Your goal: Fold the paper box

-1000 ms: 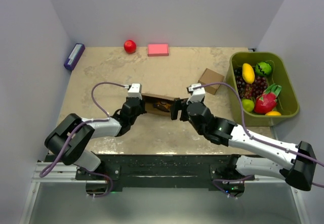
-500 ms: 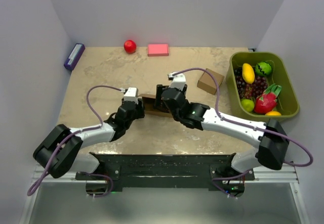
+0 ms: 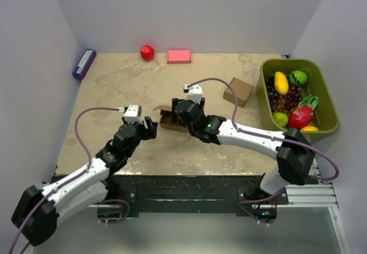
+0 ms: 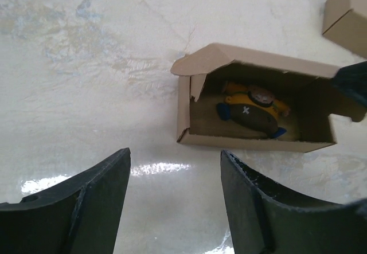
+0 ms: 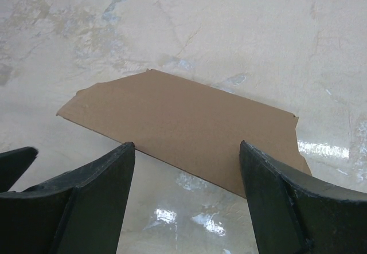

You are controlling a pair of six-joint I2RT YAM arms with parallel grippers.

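Note:
The paper box (image 4: 258, 108) is a low oblong brown carton lying on the table with its end flap raised, and a small orange and blue toy (image 4: 252, 109) lies inside it. From above the paper box (image 3: 165, 119) lies at mid-table. My left gripper (image 3: 148, 128) is open just to the near left of it, apart from it, and its jaws (image 4: 175, 153) stand wide over bare table. My right gripper (image 3: 176, 115) hovers over the box's right part, open (image 5: 186, 145), with a flat brown cardboard panel (image 5: 183, 125) below its tips.
A smaller squarish cardboard box (image 3: 238, 91) sits to the right. A green bin (image 3: 289, 63) of fruit stands at the far right. A red ball (image 3: 147, 52), a pink block (image 3: 179, 56) and a purple case (image 3: 84, 63) lie along the back.
My left gripper has opened, let go of the box's left end and drawn back to the near left. My right gripper has swung left, from the box's right end to over the box.

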